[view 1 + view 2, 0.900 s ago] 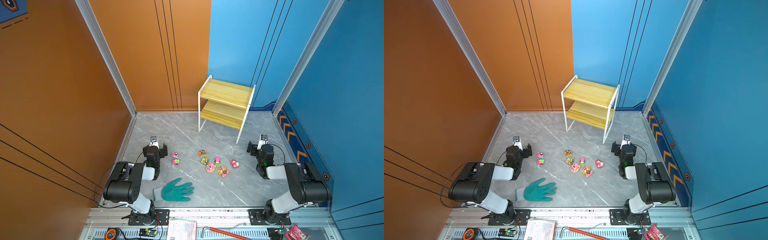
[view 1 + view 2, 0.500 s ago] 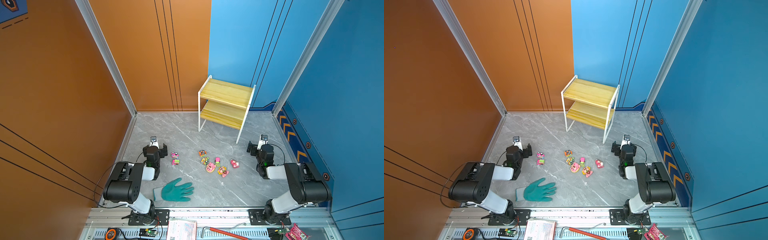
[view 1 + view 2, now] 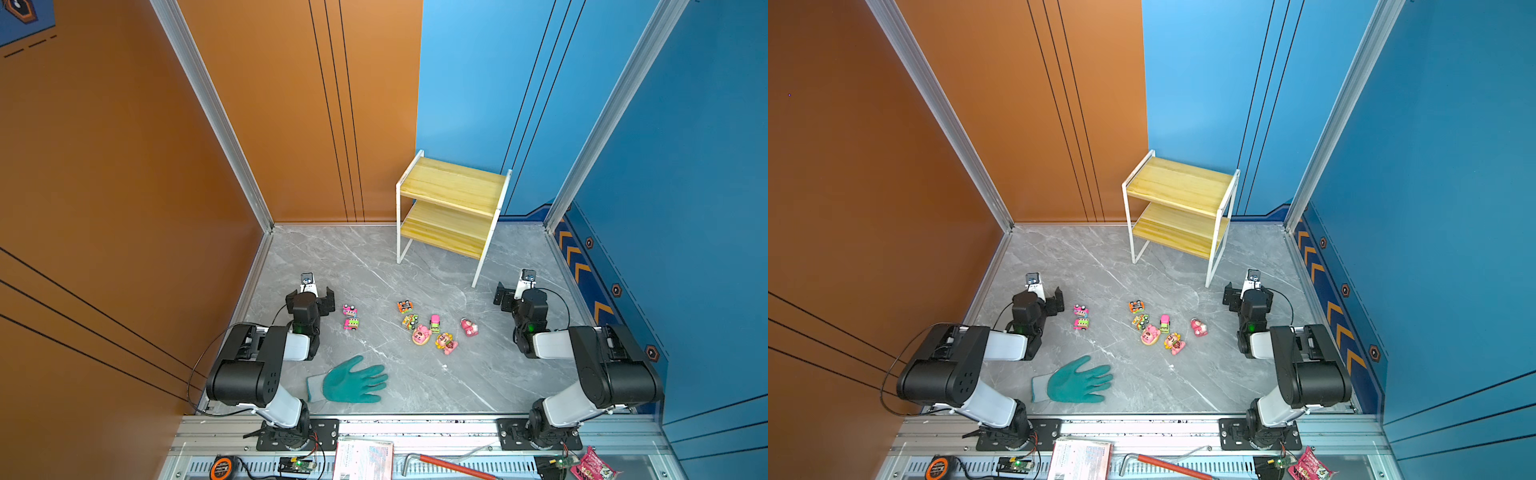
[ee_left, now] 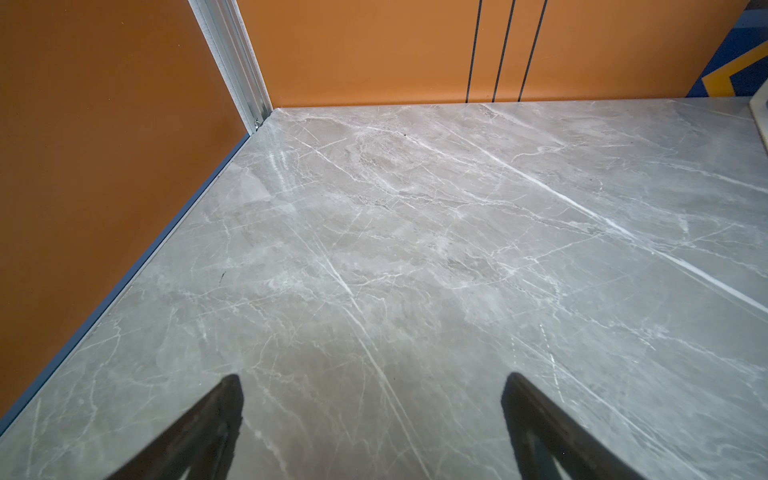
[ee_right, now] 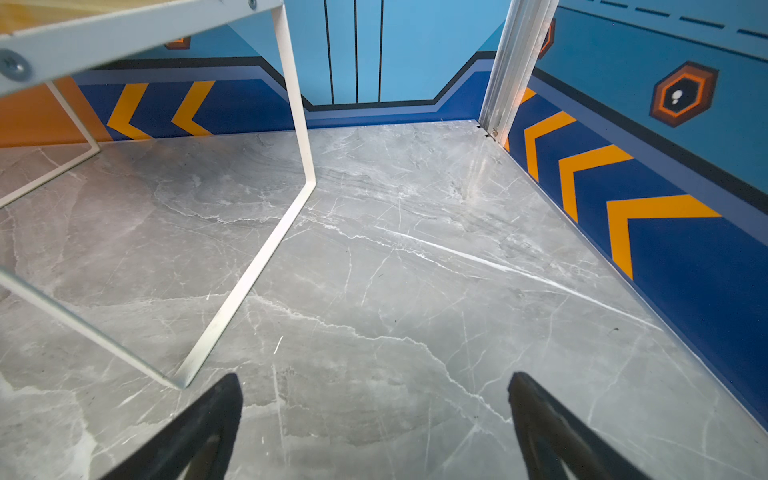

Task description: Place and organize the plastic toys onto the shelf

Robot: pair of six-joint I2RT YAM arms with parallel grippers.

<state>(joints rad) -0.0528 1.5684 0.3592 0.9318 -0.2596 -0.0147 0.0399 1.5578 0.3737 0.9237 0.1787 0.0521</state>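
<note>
Nothing has budged in the last second, arms or toys, so the job hasn't started and all the work is ahead of me.

My left gripper (image 4: pixel 372 384) hangs low over the bare marble table (image 4: pixel 415 232), jaws spread wide with nothing between them. My right gripper (image 5: pixel 375 381) is the same: jaws apart, empty, and the shelf's white front leg runs close past one fingertip.

Where's the cargo? Two pink cars (image 3: pixel 350 316) lie just beside my left gripper, on the side facing my right one. The other plastic toys (image 3: pixel 432 328) are clustered between my two grippers, and a pink bear (image 3: pixel 468 327) at that cluster's edge is the nearest toy to my right gripper. In both top views the shelf (image 3: pixel 451 187) stands ahead of my right gripper, both yellow boards bare.

The teal glove (image 3: pixel 353 380) lies back from my left gripper, toward the base. It's not mine to move.

I judge the first pick is the left gripper's: swing inward over the nearest pink car and come down. The toys are small, so I'll need to centre carefully.
</note>
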